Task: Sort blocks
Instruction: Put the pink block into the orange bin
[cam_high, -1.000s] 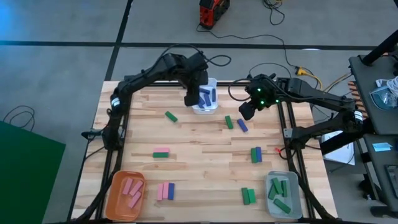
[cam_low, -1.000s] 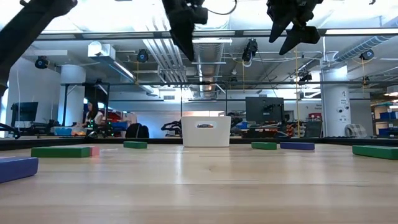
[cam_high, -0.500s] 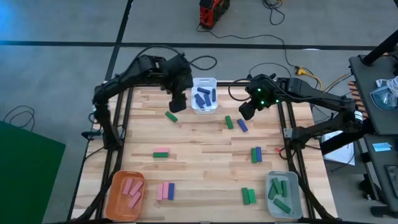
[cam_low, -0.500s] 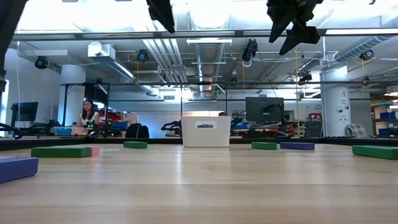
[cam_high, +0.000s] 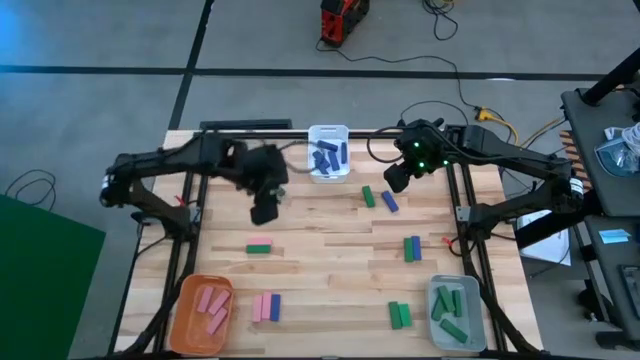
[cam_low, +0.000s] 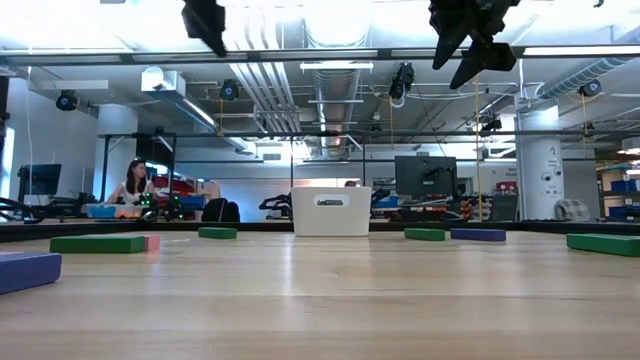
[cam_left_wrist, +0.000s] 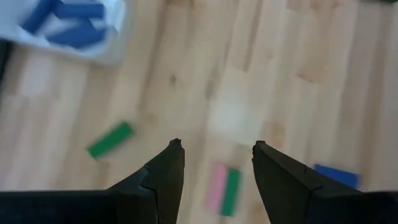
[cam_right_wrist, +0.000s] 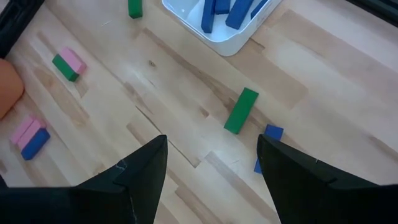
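**Both end effectors spread and empty above a bench strewn with blocks**

The left end effector (cam_high: 265, 210) hangs above the left-centre of the wooden bench (cam_high: 320, 280), its two dark fingers (cam_left_wrist: 165, 177) spread apart with nothing between them. In its wrist view a green-and-pink pair of blocks (cam_left_wrist: 224, 190) lies just beyond the fingertips, side by side and touching along their long sides; a single green block (cam_left_wrist: 110, 139) lies askew off to one side, apart from the pair. In the high view that pair (cam_high: 259, 248) sits just nearer than the end effector, long axis running left to right.

The right end effector (cam_high: 396, 178) is raised over the far right part of the bench, its fingers (cam_right_wrist: 140, 168) also spread and holding nothing. Beyond them lie a green block (cam_right_wrist: 240, 110) set on a diagonal and a dark blue block (cam_right_wrist: 266, 134) close beside it; in the high view these two (cam_high: 378, 198) lie just left of and nearer than the end effector.

The blocks are smooth, solid-coloured rectangular bars. The bench top is pale planked wood with visible grain. A white bin (cam_high: 329, 152) at the far edge holds dark blue blocks, an orange bin (cam_high: 202, 312) at the near left holds pink ones, and a grey bin (cam_high: 455, 312) at the near right holds green ones.
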